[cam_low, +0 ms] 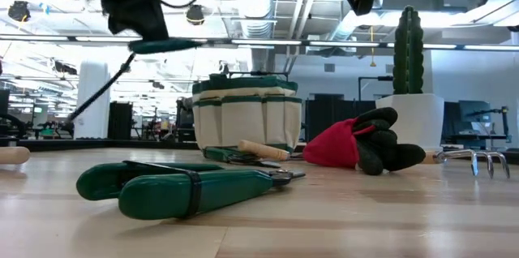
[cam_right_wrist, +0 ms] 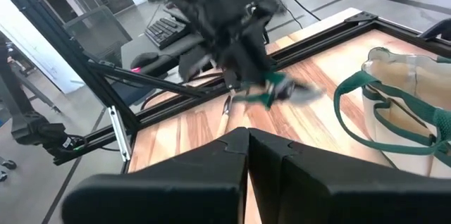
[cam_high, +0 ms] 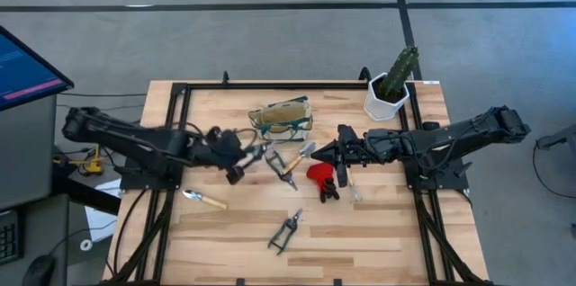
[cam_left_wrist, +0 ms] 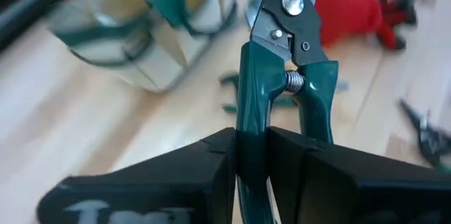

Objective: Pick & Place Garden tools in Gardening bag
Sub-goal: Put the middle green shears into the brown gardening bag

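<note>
Left tool point(cam_left_wrist: 268, 157) has its fingers clamped on the green-handled shears point(cam_left_wrist: 282, 76), lifted off the tabletop point(cam_high: 378, 232) just left of the gardening bag point(cam_high: 282, 117). On my right wrist feed the right tool point(cam_high: 340, 149) reads pinched shut with nothing in it, hovering just right of the bag, near the red glove point(cam_high: 320, 178). Further from the bag lie the trowel point(cam_high: 204, 200) and a second pair of shears point(cam_high: 285, 231).

The high view looked straight down; the low view sat at counter point(cam_low: 340, 217) level; both wrist views looked past their tools. All shared the gardening bag point(cam_high: 282, 117).
</note>
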Controlling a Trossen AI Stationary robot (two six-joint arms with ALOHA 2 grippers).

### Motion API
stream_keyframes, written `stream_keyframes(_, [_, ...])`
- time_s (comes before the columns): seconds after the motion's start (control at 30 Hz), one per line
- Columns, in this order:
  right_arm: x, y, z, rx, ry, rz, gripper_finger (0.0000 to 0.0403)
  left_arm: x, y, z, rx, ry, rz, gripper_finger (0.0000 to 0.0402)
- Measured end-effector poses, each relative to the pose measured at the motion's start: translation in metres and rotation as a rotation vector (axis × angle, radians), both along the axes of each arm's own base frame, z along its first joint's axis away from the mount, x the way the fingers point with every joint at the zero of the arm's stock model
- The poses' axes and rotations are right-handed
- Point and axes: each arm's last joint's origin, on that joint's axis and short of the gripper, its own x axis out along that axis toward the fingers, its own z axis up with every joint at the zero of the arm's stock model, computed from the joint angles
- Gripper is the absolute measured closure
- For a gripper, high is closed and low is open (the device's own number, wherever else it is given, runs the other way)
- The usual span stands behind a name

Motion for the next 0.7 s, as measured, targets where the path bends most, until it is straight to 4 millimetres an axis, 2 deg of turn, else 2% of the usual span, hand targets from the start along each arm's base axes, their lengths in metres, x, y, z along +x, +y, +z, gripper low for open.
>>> stream_keyframes(0.27, [0.000,0.000,-0.001,-0.002,0.008,0.000,0.0403,-0.016,0.022,0.023,0.130,-0.088,0.049,0.0364])
stream_keyframes(0.7, [-0.001,0.000,-0.005,-0.009,0.051,0.001,0.0403,0.003,0.066,0.060,0.392,-0.352,0.103,0.0364])
